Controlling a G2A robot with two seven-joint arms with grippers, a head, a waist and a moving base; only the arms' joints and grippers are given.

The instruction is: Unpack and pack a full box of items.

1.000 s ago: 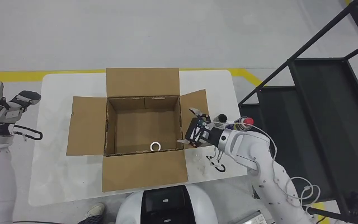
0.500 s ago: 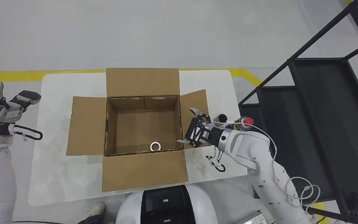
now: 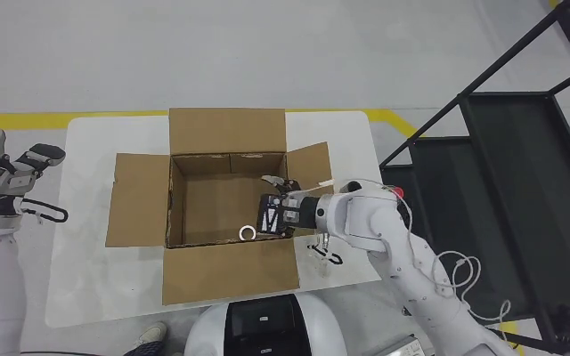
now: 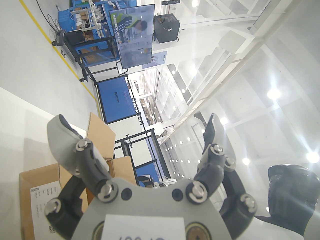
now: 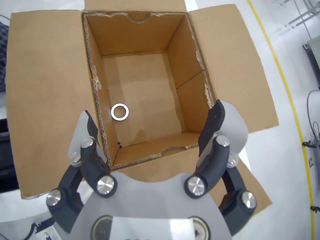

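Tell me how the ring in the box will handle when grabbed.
The ring lies flat and thin on the box floor, so it probably offers little edge and may slide. It looks rigid and light. Stood on edge, it would likely roll.

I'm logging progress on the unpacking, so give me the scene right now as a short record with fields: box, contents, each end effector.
box: cardboard box on the white table, all four flaps folded out
contents: one silver ring lying flat on the box floor, close to a side wall
right end effector: open, empty, over the box's edge, facing into it
left end effector: open, empty, at the table's edge, apart from the box
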